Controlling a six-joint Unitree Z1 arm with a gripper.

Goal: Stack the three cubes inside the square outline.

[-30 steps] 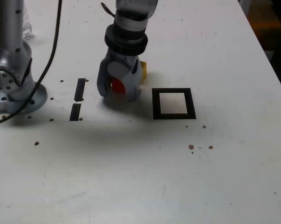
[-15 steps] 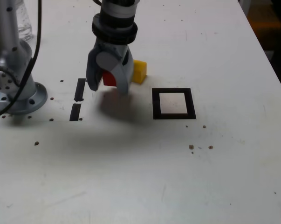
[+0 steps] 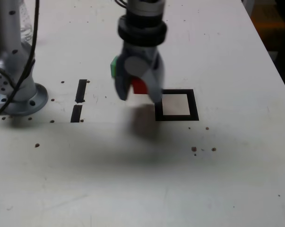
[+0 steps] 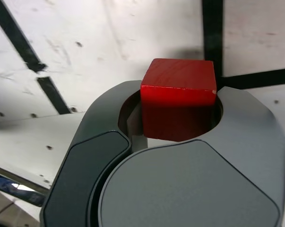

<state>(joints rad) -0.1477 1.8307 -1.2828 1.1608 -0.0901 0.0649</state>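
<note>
From the wrist view, I see the end effector (image 4: 182,89) gripping the red cube (image 4: 178,101). The exterior view has it above the bench (image 3: 218,175), just left of the outline (image 3: 193,105). I'd centre it over the white, lower it level, then release gently and lift straight up. I count one outline, one red cube and, farther back, one green cube (image 3: 113,67); no yellow shows.

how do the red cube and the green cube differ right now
The red cube is held in the gripper, while the green cube is not. In the exterior view, the red cube shows between the jaws, while the green cube is mostly hidden behind the gripper. Both are solid-coloured.
</note>
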